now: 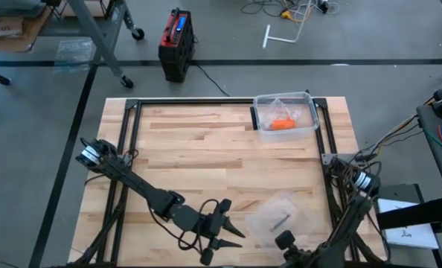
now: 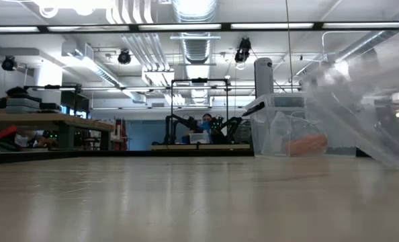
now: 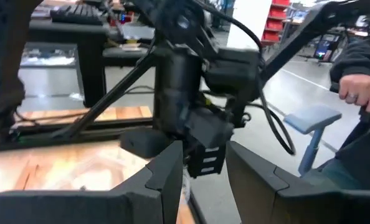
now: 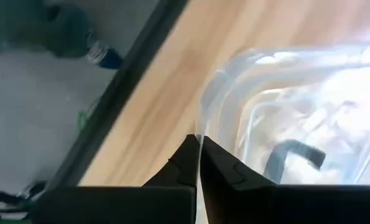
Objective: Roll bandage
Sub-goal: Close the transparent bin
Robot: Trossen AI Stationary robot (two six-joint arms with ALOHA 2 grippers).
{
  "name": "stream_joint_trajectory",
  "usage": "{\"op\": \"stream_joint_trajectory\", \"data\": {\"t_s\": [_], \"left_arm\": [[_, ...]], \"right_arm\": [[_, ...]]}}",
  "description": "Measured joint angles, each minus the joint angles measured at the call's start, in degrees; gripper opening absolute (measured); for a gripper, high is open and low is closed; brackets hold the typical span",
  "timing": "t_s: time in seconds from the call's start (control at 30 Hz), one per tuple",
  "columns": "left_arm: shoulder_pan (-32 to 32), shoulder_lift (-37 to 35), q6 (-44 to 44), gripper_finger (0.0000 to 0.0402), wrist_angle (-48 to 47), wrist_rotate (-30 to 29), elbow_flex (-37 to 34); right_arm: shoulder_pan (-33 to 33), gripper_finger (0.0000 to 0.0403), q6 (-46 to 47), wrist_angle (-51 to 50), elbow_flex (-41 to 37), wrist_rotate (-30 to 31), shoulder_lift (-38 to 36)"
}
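- Two dark arms reach over one wooden table (image 1: 206,156), both grippers over the table's near edge, the right one low, the left one higher.
- One bandage (image 1: 283,124) is in view: a small bright orange piece lying inside one clear plastic container (image 1: 311,119) at the far right corner of the table, well apart from both grippers. The low view shows it as an orange shape behind the container's wall (image 2: 305,144).
- One clear plastic lid (image 1: 277,218) is tilted up off the table near the near edge, right of centre, with a small dark mark on it.
- The left gripper (image 1: 222,229) hovers just left of the lid; its two fingers are spread in a narrow V, nothing between them.
- The right gripper (image 4: 199,149) is at the lid's near edge; in the right wrist view its two fingertips are pressed together right at the thin clear rim of the lid (image 4: 284,99). Whether the rim is actually pinched between them I cannot tell.
- One red and black box (image 1: 175,43) stands on the floor beyond the table, with a cable running from it.
- One person's hand (image 3: 358,88) with a dark sleeve shows off to the side in the left wrist view, away from the table.
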Motion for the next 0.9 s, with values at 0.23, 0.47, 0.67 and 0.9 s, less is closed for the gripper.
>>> {"op": "stream_joint_trajectory", "data": {"t_s": [0.23, 0.47, 0.67, 0.9], "left_arm": [[-2.22, -3.35, 1.62, 0.0114, -3.84, -5.41, 0.00], [-2.91, -3.56, 1.57, 0.0114, -5.79, -7.24, 0.00], [-2.80, -3.38, 1.19, 0.0114, -6.85, -7.54, 0.00], [-2.80, -3.36, 1.10, 0.0114, -6.97, -8.64, 0.00]], "right_arm": [[-1.94, 0.0001, 2.45, -6.38, 1.80, 15.46, -12.36], [-7.02, 0.0000, 3.00, -7.12, 1.66, 34.74, -26.59], [-15.68, 0.0000, 1.48, -7.17, 1.63, 51.95, -36.05], [-27.82, 0.0000, 5.42, -6.36, -4.21, 58.86, -44.50]]}}
